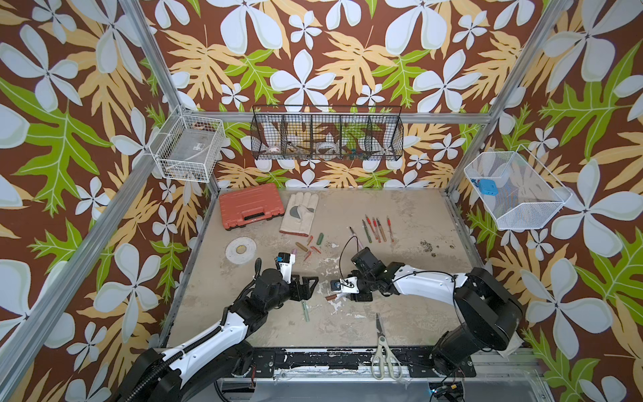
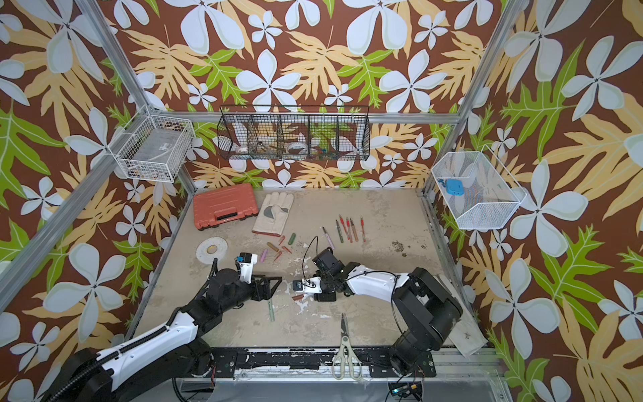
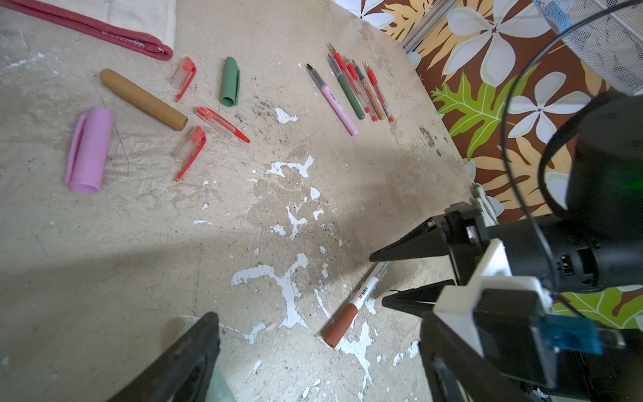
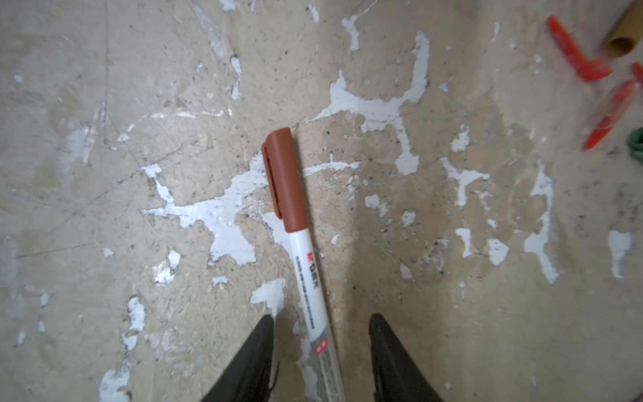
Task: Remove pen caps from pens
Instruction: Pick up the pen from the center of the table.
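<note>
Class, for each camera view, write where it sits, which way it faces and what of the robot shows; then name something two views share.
Top views: high over the near edge of the table, looking down toward the back wall; left arm, right arm, jaws show.
Left wrist: on the left arm, looking across the table at loose caps and the right jaws; both left jaws show.
Right wrist: on the right arm, looking down at the brown-capped pen; the open right jaws straddle it.
Shared: all four show that pen.
</note>
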{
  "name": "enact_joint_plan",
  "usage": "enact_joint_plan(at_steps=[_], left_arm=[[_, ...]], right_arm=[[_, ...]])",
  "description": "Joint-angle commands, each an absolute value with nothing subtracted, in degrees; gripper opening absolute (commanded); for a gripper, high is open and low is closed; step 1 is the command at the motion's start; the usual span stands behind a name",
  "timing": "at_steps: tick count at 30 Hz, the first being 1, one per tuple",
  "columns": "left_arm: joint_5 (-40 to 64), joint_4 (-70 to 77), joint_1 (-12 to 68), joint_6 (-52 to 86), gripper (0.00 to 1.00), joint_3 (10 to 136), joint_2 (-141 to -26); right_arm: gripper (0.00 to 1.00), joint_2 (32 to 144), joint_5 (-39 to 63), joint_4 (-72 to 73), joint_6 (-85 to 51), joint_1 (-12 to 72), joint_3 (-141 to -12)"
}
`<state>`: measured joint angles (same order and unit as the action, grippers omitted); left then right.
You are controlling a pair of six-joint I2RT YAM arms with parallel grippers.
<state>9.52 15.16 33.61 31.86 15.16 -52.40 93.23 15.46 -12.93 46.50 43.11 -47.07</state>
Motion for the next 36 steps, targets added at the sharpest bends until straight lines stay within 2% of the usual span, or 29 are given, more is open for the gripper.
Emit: enact_joint_plan(at_steps=[1, 4, 7, 12, 25, 36], left_arm=[[9.6, 15.47, 33.6, 32.03, 0.9, 15.37, -52.47], [9.27, 15.17, 33.66, 31.91, 0.9, 15.2, -52.68], [9.08, 15.1, 33.66, 31.84, 0.9, 15.13, -52.74], [8.31, 14.85, 33.64, 31.74, 0.9, 15.13, -52.71], [7.76, 14.72, 33.66, 31.72, 0.9, 15.05, -52.51], [7.12, 15.11, 33.66, 31.47, 0.91, 15.71, -53.39]], right_arm=[[0.46, 93.99, 16.62, -14.68, 46.34, 43.14, -47.64], [0.43, 94.7, 17.37, -15.0, 46.13, 43.12, -48.32], [0.34, 97.48, 17.75, -17.12, 45.32, 43.14, -50.02], [0.29, 101.12, 17.03, -19.86, 44.4, 43.15, -52.18], [0.06, 103.29, 15.7, -19.68, 39.73, 43.14, -52.22], [0.04, 102.1, 16.32, -13.72, 24.86, 43.11, -53.12]])
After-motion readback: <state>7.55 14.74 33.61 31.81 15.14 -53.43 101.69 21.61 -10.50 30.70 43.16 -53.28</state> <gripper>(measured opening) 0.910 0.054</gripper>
